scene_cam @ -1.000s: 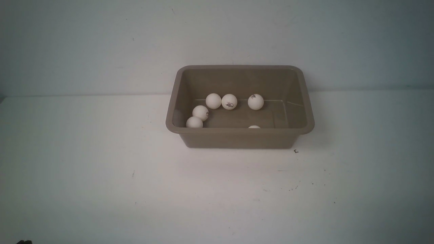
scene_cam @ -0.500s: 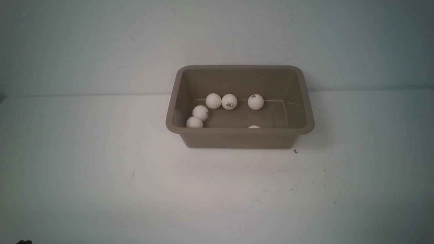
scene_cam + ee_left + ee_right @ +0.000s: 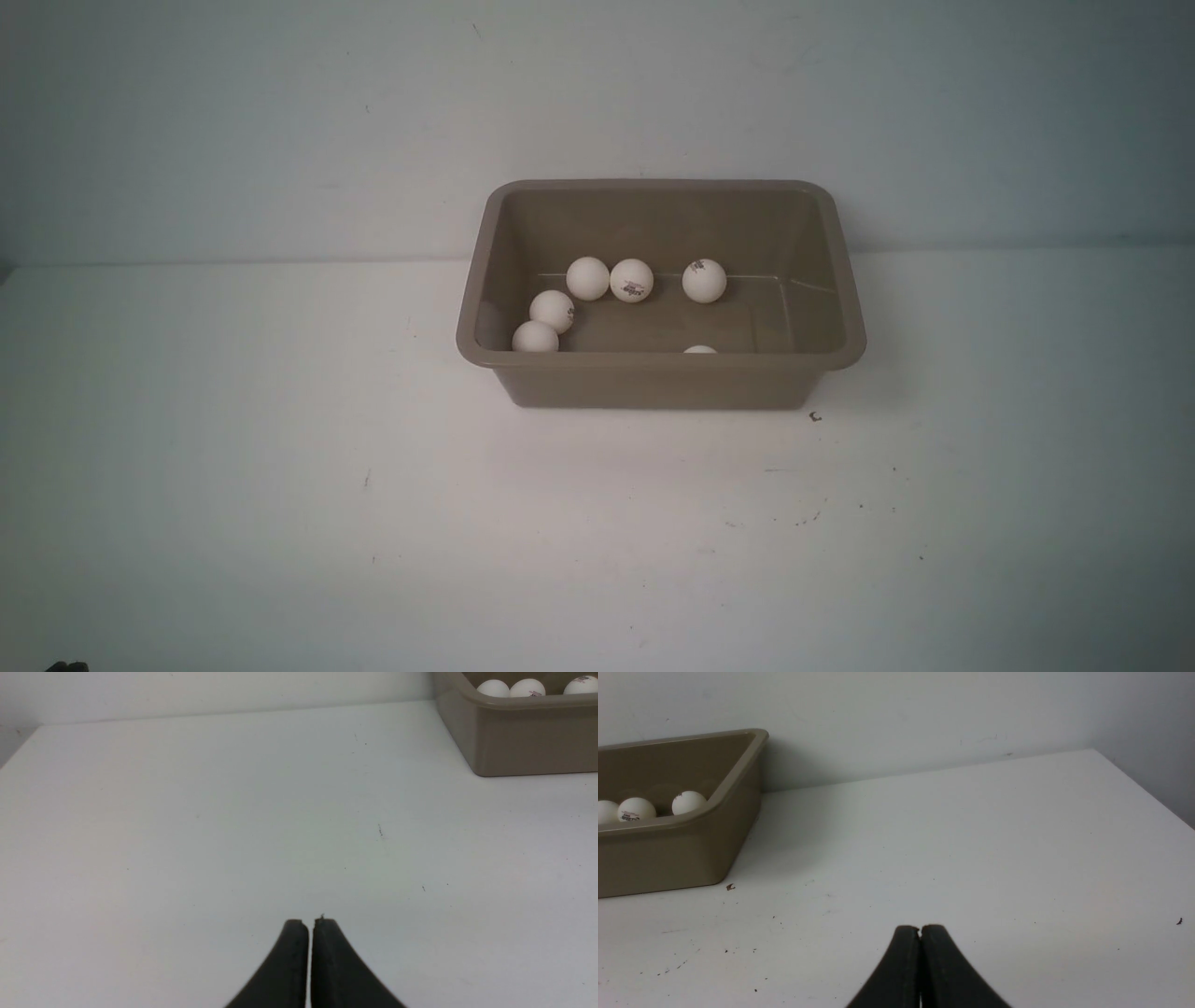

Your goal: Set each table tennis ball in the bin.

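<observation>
The taupe bin (image 3: 658, 381) stands at the back middle of the white table, against the wall. Several cream-white table tennis balls lie inside it: a touching pair (image 3: 588, 278) at the far wall, one (image 3: 704, 280) to their right, two (image 3: 552, 310) by the left wall, and one (image 3: 699, 350) peeking over the near rim. My left gripper (image 3: 310, 921) is shut and empty over bare table, the bin (image 3: 523, 742) far ahead of it. My right gripper (image 3: 920, 928) is also shut and empty, well away from the bin (image 3: 668, 854). Only the tip of my left gripper shows in the front view.
The white table (image 3: 280, 467) carries only small dark specks, one (image 3: 815, 416) just off the bin's near right corner. A pale wall runs behind the bin. The table's right edge (image 3: 1148, 788) shows in the right wrist view.
</observation>
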Motion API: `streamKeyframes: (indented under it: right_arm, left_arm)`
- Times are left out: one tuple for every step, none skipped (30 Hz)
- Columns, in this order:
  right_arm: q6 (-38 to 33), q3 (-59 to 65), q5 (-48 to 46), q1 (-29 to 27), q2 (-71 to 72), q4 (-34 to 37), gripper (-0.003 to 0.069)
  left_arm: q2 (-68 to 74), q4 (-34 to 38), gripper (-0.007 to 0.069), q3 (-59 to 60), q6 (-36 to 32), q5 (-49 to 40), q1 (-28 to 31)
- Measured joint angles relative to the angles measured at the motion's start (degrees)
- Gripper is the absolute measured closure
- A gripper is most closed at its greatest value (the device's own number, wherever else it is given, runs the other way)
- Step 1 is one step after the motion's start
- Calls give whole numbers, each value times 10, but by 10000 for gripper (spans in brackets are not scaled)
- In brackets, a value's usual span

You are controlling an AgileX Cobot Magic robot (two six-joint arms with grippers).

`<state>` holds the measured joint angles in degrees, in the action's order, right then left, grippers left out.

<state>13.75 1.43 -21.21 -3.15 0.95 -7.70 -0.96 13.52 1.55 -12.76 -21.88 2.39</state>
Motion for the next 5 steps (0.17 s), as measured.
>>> streamKeyframes:
  right_arm:
    - [0, 0, 0, 0, 0, 0, 669]
    - [0, 0, 0, 0, 0, 0, 669]
    - [0, 0, 0, 0, 0, 0, 669]
    - [0, 0, 0, 0, 0, 0, 669]
    - [0, 0, 0, 0, 0, 0, 669]
  left_arm:
    - [0, 0, 629, 0, 0, 0, 0]
    - [0, 0, 629, 0, 0, 0, 0]
    - [0, 0, 629, 0, 0, 0, 0]
    - [0, 0, 629, 0, 0, 0, 0]
    - [0, 0, 629, 0, 0, 0, 0]
